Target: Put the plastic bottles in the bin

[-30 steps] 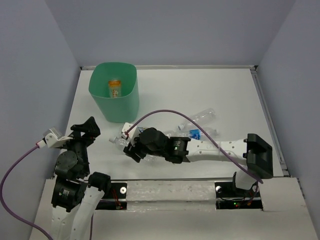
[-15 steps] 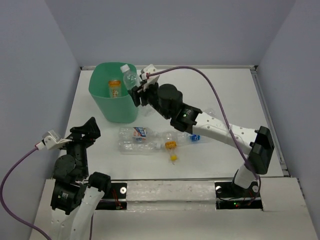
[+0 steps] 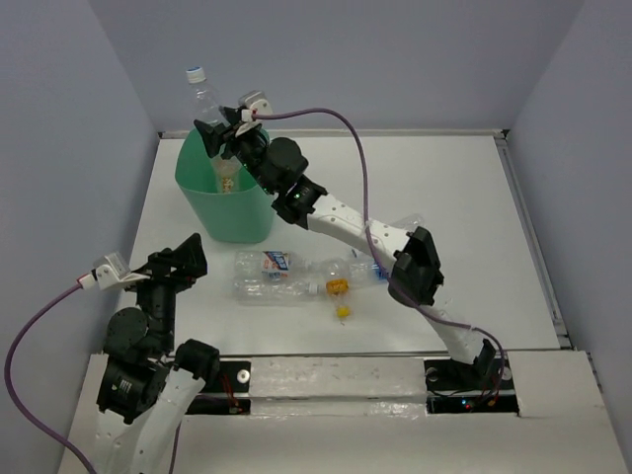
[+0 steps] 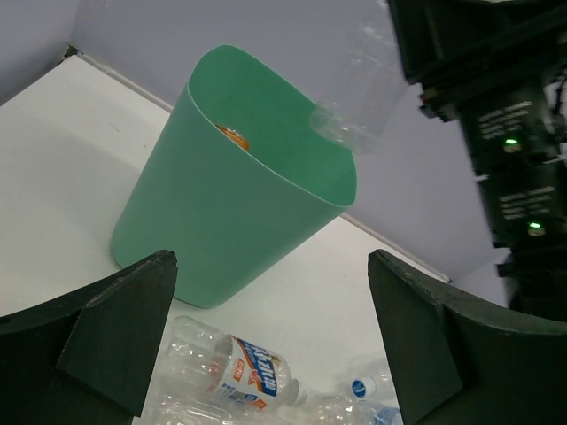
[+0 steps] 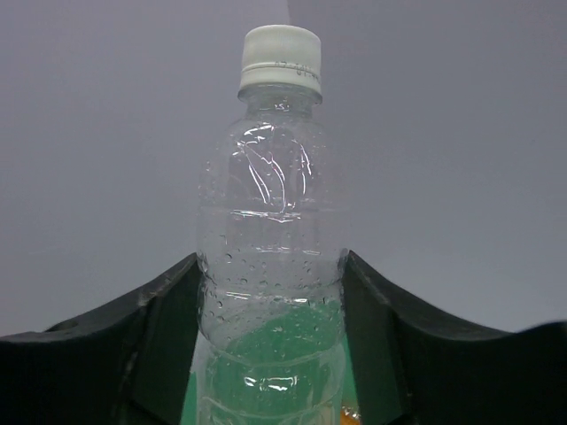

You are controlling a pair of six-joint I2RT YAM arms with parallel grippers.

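Overhead, the bin [image 3: 237,212] stands upright at the far left of the table [image 3: 474,197], its mouth open.
- Inside the bin: one small bottle [image 3: 227,178] with an orange label, low against the far wall. The near wall hides the rest of the interior.
- Right gripper [image 3: 219,133]: clamped on a clear bottle [image 3: 202,99], cap [image 5: 280,55] up and roughly upright. The left wrist view shows its base hanging over the bin's opening. I cannot tell whether it touches the rim.
- Left gripper [image 3: 178,259]: fingers wide apart, holding nothing, well above the table at the near left and facing the bin.
- On the table, between the bin and the arm bases: a loose row of crushed bottles [image 3: 286,276], lying on their sides. One carries a red, white and blue label [image 4: 244,372]; another has a blue cap [image 4: 361,388].
- A clear bottle with an orange band and a yellow cap lies among them.

Hard to make out:
- The crushed bottles are clear and overlap, and the right arm crosses the right end of the row, so the count is uncertain.
- The right wrist view cuts off the held bottle's lower part. Green shows through its plastic.

The surface is plain white with a raised edge strip. The walls [image 3: 395,59] are pale grey-lilac. A purple cable [image 3: 346,138] loops off the right wrist.
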